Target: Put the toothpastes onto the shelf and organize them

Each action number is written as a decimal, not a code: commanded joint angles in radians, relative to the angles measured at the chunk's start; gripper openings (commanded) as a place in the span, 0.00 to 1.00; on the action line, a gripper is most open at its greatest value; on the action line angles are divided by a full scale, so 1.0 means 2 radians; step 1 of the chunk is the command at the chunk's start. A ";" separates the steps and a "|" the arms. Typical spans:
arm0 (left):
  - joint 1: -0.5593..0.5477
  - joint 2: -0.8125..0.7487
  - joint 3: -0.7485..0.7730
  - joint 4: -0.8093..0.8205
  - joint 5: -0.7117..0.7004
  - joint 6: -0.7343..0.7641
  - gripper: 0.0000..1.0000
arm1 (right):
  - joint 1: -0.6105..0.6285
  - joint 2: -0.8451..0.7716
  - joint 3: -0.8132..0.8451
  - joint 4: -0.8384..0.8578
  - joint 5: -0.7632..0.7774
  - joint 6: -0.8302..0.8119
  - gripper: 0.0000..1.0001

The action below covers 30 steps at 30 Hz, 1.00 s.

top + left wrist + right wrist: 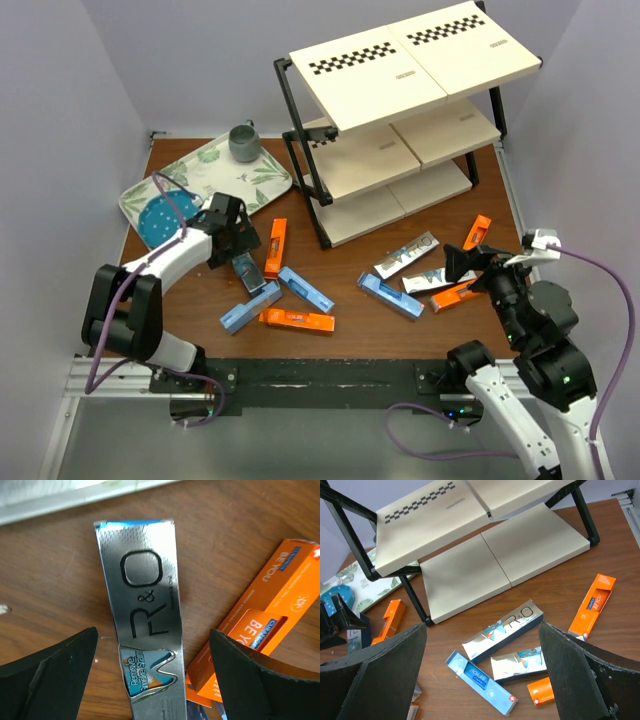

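Note:
The shelf stands at the back right with bare cream boards; its lower boards show in the right wrist view. Several toothpastes lie on the brown table. My left gripper is open and low over a silver R&O carton, which lies between its fingers without touching them; an orange carton lies by the right finger. My right gripper is open and empty, held above two silver cartons, a blue one and an orange one.
A leaf-patterned tray at the back left holds a grey cup and a teal disc. More cartons lie mid-table: orange, blue, blue, orange. Walls close in on both sides.

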 commanded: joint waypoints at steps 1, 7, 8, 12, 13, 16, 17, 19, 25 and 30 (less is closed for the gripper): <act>-0.022 0.004 -0.003 -0.016 -0.060 -0.057 0.98 | 0.001 0.020 0.005 0.023 -0.005 -0.005 0.99; -0.029 0.005 -0.036 0.014 -0.047 -0.068 0.92 | 0.001 0.021 -0.008 0.027 -0.012 -0.001 0.99; -0.032 0.008 -0.037 0.016 -0.041 -0.069 0.91 | 0.001 0.021 -0.009 0.027 -0.012 0.000 0.99; -0.043 0.022 -0.037 0.020 -0.036 -0.075 0.82 | 0.001 0.023 -0.011 0.024 -0.022 0.000 0.99; -0.046 0.023 -0.040 0.020 -0.036 -0.077 0.77 | 0.001 0.023 -0.010 0.023 -0.022 0.000 0.99; -0.047 0.019 -0.047 0.022 -0.035 -0.078 0.65 | 0.001 0.022 -0.009 0.017 -0.025 -0.005 0.99; -0.047 0.015 -0.051 0.023 -0.035 -0.078 0.63 | 0.001 0.020 -0.009 0.010 -0.024 -0.004 0.99; -0.047 0.011 -0.052 0.023 -0.036 -0.076 0.55 | 0.001 0.016 -0.009 0.007 -0.024 -0.005 0.99; -0.047 -0.018 -0.038 0.000 -0.047 -0.050 0.35 | 0.001 0.002 -0.007 -0.007 -0.029 -0.006 0.99; -0.047 -0.056 -0.011 -0.033 -0.057 0.002 0.31 | 0.001 0.027 0.007 -0.036 -0.046 -0.022 0.99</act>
